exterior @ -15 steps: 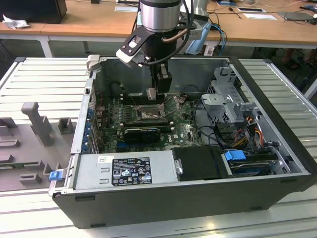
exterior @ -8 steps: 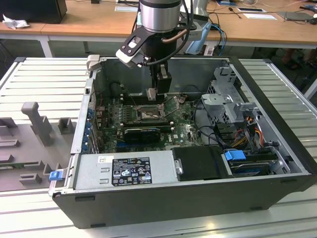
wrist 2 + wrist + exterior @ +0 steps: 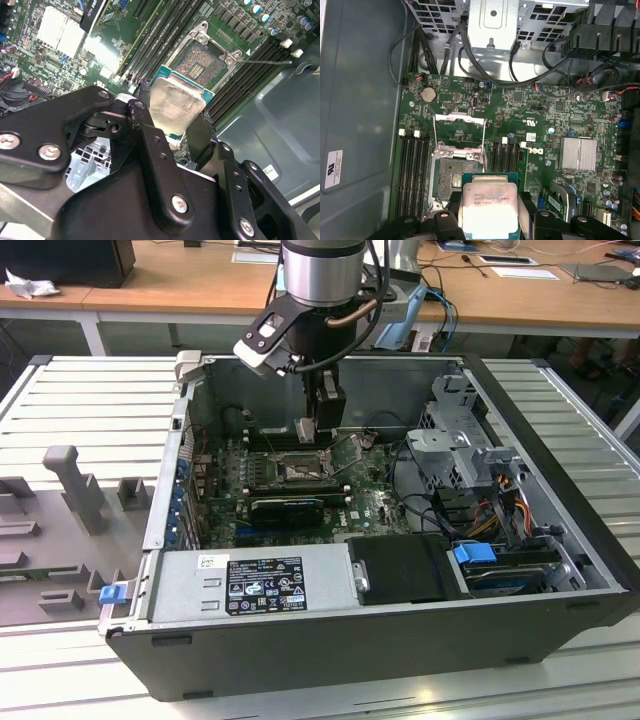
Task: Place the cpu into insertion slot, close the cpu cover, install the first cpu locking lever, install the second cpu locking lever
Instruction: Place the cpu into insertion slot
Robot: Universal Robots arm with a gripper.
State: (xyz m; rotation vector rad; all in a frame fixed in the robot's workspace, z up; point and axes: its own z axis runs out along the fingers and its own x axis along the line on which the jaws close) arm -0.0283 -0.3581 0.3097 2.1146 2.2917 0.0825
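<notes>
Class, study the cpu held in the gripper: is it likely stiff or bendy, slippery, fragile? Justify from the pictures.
Probably stiff: the cpu is a flat plate showing no bend between the fingers of the gripper. Likely slippery: its smooth silvery top shines, and only its edges are pinched. Perhaps fragile: a thin green board rims the metal lid.

you have the cpu (image 3: 487,202) showing a pale silvery top with a green edge, and your gripper (image 3: 175,112) is black. the insertion slot (image 3: 451,175) is dark in the centre with a grey metal rim, on a green circuit board (image 3: 540,115). the table (image 3: 90,390) is pale grey, ribbed in stripes.
</notes>
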